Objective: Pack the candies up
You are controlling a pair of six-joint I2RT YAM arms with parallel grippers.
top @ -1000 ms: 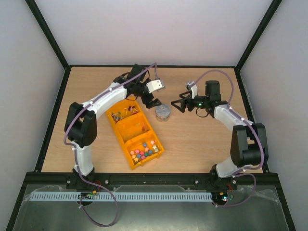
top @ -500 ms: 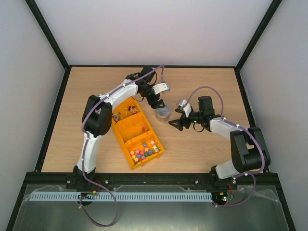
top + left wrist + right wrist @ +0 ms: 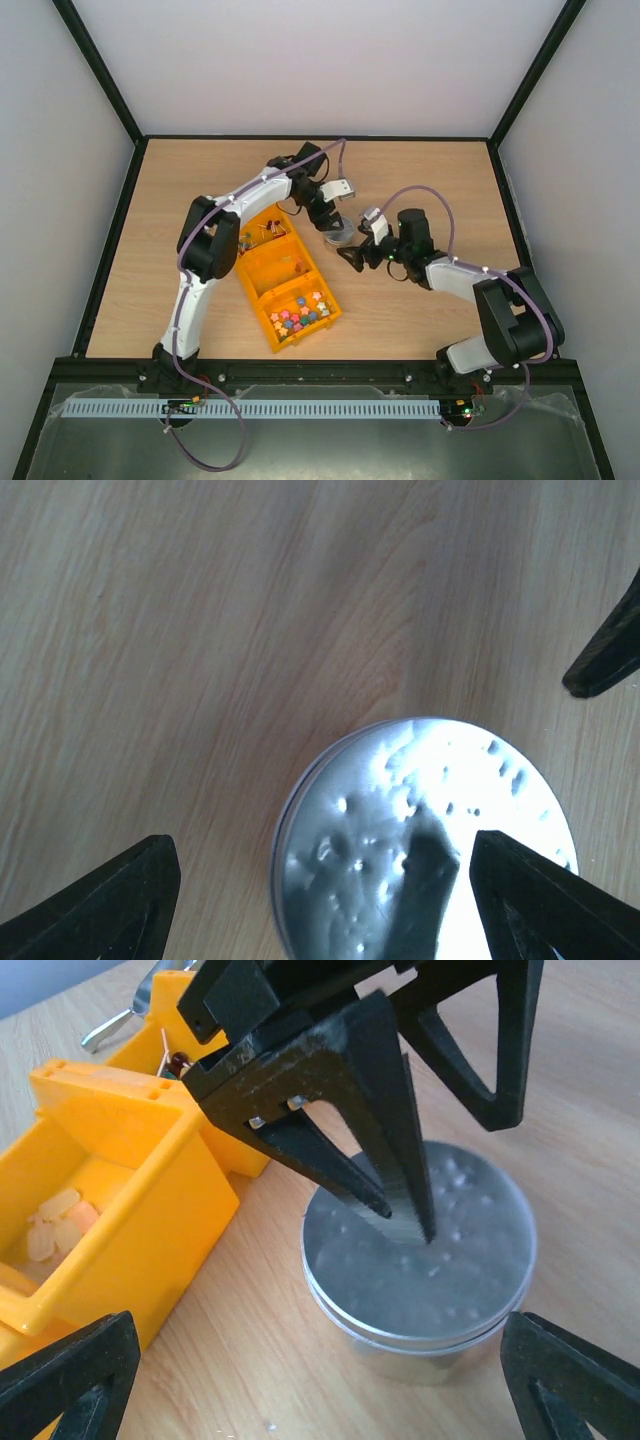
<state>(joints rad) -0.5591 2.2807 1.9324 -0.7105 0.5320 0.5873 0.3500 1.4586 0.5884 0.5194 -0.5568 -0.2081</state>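
A yellow tray (image 3: pixel 270 275) lies on the wooden table (image 3: pixel 420 180), with a round lidded tin (image 3: pixel 440 1280) just beside its far end. The left gripper (image 3: pixel 320 838) hangs over the lid, jaws apart, while the right gripper (image 3: pixel 318 1320) faces the tin, spread wide. The candies (image 3: pixel 265 232) lie in the tray's far compartment.

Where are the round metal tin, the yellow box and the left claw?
Tin (image 3: pixel 470 1270): right wrist view, on its lid.
Yellow box (image 3: pixel 150 1220): right wrist view, on its outer wall.
Left claw (image 3: pixel 322 860): left wrist view, midway between its fingertips.
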